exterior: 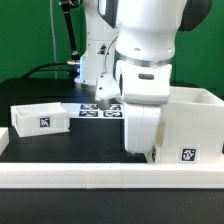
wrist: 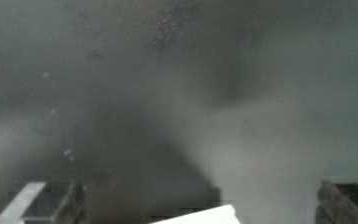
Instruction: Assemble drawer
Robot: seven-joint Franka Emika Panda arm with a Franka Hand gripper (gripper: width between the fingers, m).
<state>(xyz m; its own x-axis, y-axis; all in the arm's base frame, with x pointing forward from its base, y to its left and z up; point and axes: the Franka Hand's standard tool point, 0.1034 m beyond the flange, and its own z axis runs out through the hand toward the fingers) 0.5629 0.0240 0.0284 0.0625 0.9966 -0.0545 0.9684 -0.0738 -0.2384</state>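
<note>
The drawer's large white housing (exterior: pixel 192 122), tag on its front, stands at the exterior view's right. One open-topped white tray (exterior: pixel 40 117) with a tag sits at the left. The second tray is not in view. My gripper (exterior: pixel 147 150) is low over the table, right beside the housing's left side, and its fingertips are hidden there. In the wrist view the gripper (wrist: pixel 194 203) has its fingers (wrist: pixel 41 202) far apart. A blurred white corner (wrist: pixel 202 215) lies between them, touching neither. The rest of that view is dark, blurred table.
The long low white rail (exterior: pixel 90 177) runs along the front of the table. The marker board (exterior: pixel 100 110) lies behind the arm at mid-table. Dark table surface (exterior: pixel 80 145) lies between the tray and my gripper. A green wall is behind.
</note>
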